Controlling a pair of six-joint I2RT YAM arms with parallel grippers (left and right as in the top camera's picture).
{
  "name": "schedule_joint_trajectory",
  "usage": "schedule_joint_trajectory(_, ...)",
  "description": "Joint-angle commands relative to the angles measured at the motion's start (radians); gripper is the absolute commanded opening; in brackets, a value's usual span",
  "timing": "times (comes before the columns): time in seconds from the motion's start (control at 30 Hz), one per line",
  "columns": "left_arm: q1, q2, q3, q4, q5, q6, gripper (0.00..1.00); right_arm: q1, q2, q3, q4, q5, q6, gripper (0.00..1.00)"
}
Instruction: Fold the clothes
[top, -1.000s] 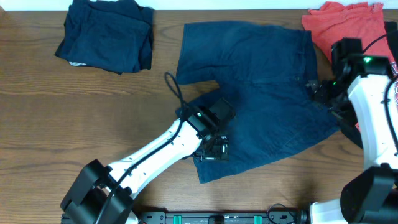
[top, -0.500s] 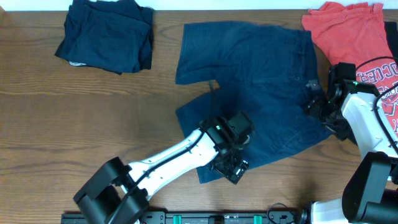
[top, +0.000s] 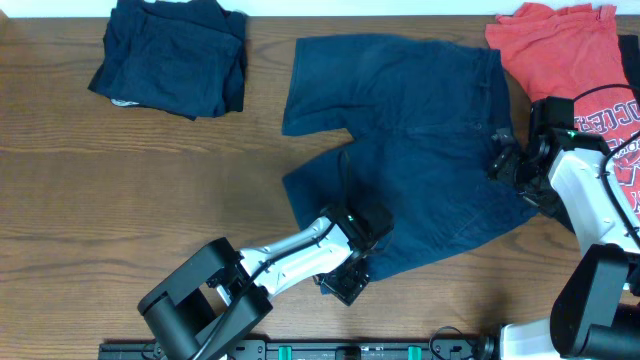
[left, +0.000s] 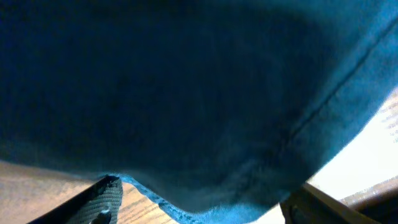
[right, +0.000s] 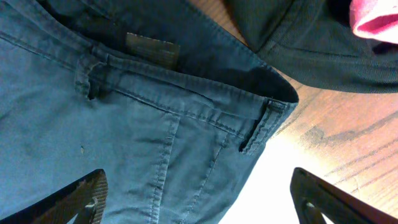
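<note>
- The navy shorts (top: 420, 150) lie spread flat in the middle of the table (top: 150, 200), not folded yet.
- The left gripper (top: 345, 283) is at their 6 o'clock hem, fingers wide around the cloth, not pinching.
- The right gripper (top: 503, 160) is at their 3 o'clock waistband, wide open, holding nothing.
- The navy pile (top: 170, 65) at 10 o'clock looks folded; the red T-shirt (top: 560, 50) at 2 o'clock waits.

Wooden table (top: 120, 180) — spread navy shorts (top: 420, 160), folded navy pile (top: 170, 60), coral-red T-shirt (top: 560, 50) on it.
</note>
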Motion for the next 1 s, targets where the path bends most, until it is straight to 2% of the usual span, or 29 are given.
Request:
schedule_joint_trajectory(0.0,-0.001,0.011,-0.021,0.037,-0.043,0.019,0.72,-0.01,-0.006,-0.004,0.008,-0.001,-0.016,0.89)
schedule_joint_trajectory(0.1,-0.001,0.011,-0.021,0.05,-0.046,0.019,0.47,-0.01,-0.006,-0.004,0.016,-0.002,-0.02,0.84)
schedule_joint_trajectory(0.17,-0.001,0.011,-0.021,0.053,-0.055,0.019,0.33,-0.01,-0.006,-0.004,0.021,-0.001,-0.023,0.79)
schedule_joint_trajectory(0.23,-0.001,0.011,-0.021,0.052,-0.057,0.019,0.23,-0.01,-0.006,-0.004,0.023,-0.001,-0.031,0.72)
schedule_joint_trajectory(0.27,-0.001,0.011,-0.021,0.05,-0.057,0.019,0.11,-0.01,-0.006,-0.004,0.022,0.001,-0.038,0.68)
schedule_joint_trajectory(0.3,0.0,0.01,-0.021,0.047,-0.057,0.018,0.06,-0.01,-0.006,-0.004,0.02,0.005,-0.039,0.66)
schedule_joint_trajectory(0.5,0.053,-0.016,-0.019,0.02,-0.09,-0.088,0.06,-0.061,-0.006,-0.004,-0.004,0.01,-0.021,0.7)
schedule_joint_trajectory(0.7,0.106,-0.023,-0.019,0.043,-0.091,-0.087,0.06,-0.115,-0.006,-0.028,-0.004,-0.005,-0.022,0.7)
schedule_joint_trajectory(0.97,0.11,-0.023,-0.02,0.056,-0.091,-0.086,0.06,-0.119,-0.006,-0.167,0.124,-0.095,-0.034,0.67)
